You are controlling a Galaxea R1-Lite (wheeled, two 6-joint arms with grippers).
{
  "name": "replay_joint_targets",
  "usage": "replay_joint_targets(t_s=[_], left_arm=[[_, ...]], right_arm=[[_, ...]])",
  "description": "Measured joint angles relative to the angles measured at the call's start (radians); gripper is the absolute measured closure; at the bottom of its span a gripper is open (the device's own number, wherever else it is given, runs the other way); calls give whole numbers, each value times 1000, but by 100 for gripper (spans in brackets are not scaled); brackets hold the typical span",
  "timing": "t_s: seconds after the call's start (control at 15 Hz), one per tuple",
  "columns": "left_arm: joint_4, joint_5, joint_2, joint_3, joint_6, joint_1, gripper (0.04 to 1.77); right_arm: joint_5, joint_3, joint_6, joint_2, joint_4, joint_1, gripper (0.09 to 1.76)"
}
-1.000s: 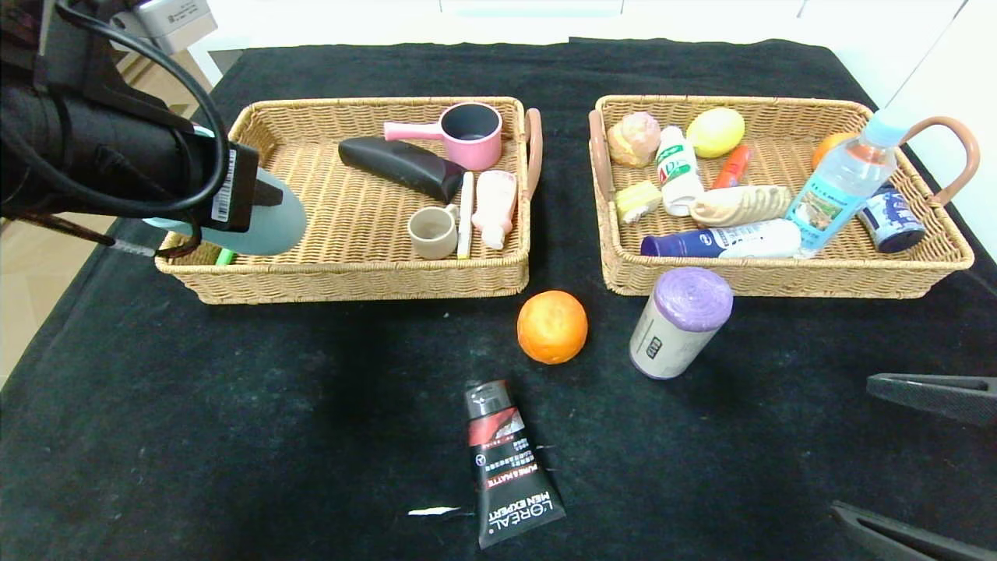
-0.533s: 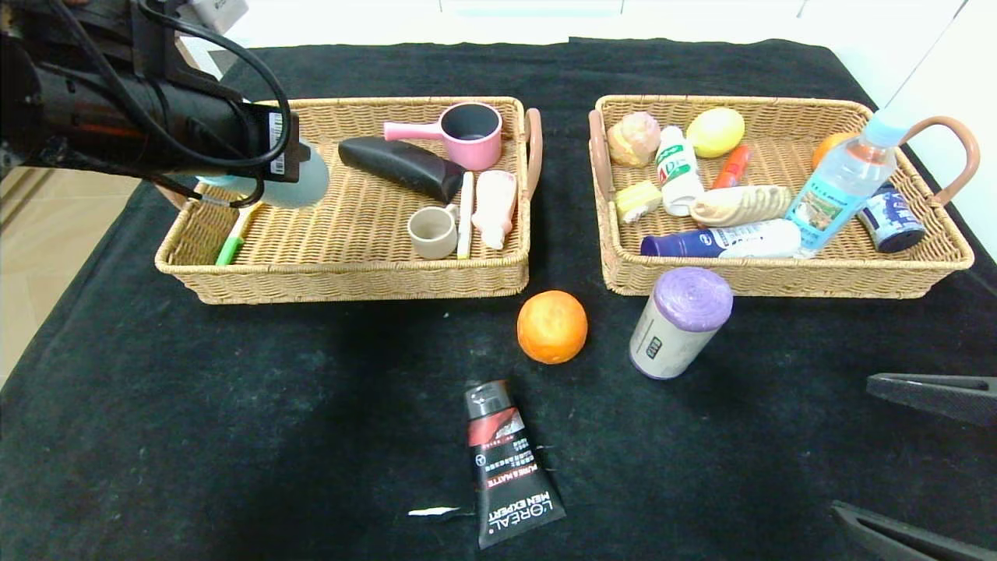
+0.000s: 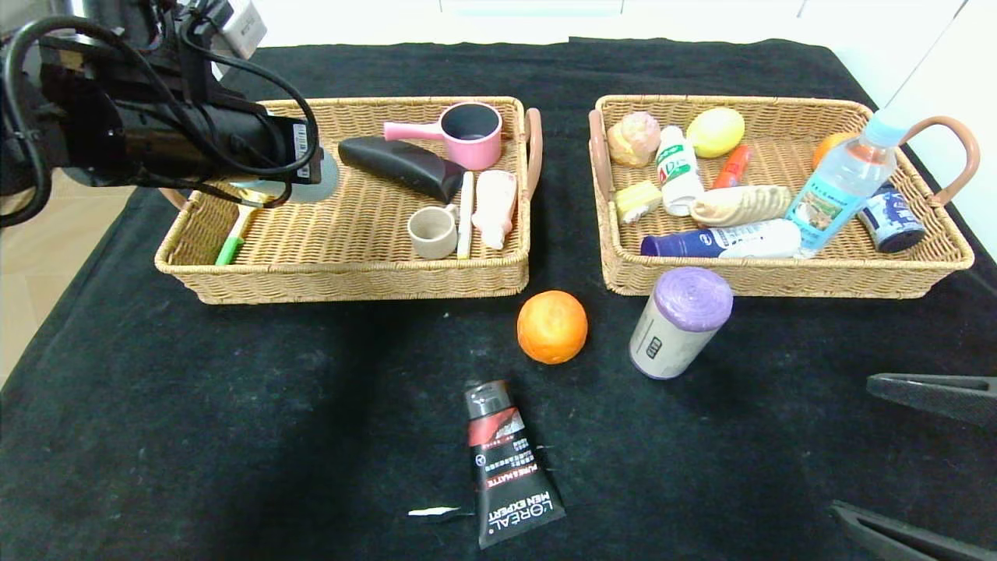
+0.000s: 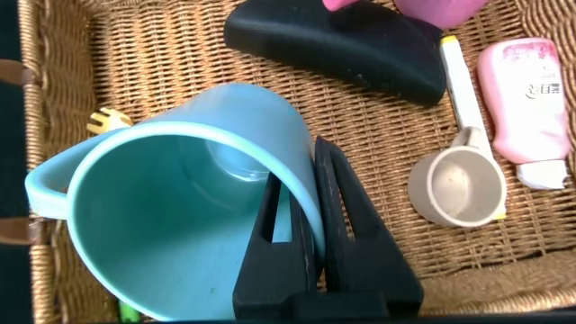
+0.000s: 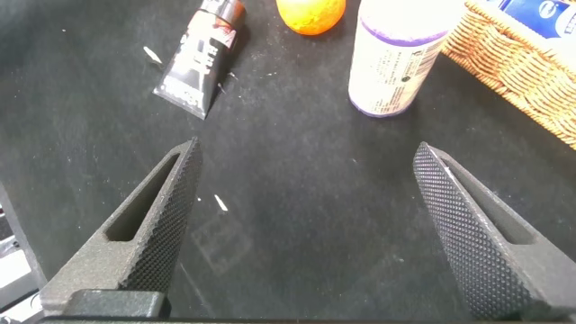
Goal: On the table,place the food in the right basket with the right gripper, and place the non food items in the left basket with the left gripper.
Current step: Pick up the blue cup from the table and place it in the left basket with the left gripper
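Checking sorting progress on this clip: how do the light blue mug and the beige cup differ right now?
The light blue mug is clamped by its rim in the shut left hand, tipped on its side above the left basket; the beige cup sits upright on the basket floor, untouched. The mug looks larger than the cup. Both are empty non-food vessels at the left basket.
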Motion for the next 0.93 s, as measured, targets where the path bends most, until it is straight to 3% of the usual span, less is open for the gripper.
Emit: replay_joint_targets(t_s=[0.13, 0.33, 0.47, 0.73, 0.93], left_arm=[[-21, 3, 10, 16, 0, 1, 162], [-22, 5, 13, 21, -1, -3, 113], [-21, 7, 13, 22, -1, -6, 90], [-11, 10, -1, 34, -1, -9, 57], [9, 5, -40, 57, 0, -20, 42]], right_arm=[[0, 0, 0, -1, 0, 0, 14], [0, 0, -1, 0, 0, 0, 14], [0, 0, 0, 0, 0, 0, 14], [0, 6, -6, 0, 0, 1, 14], [0, 6, -6, 0, 0, 2, 14]])
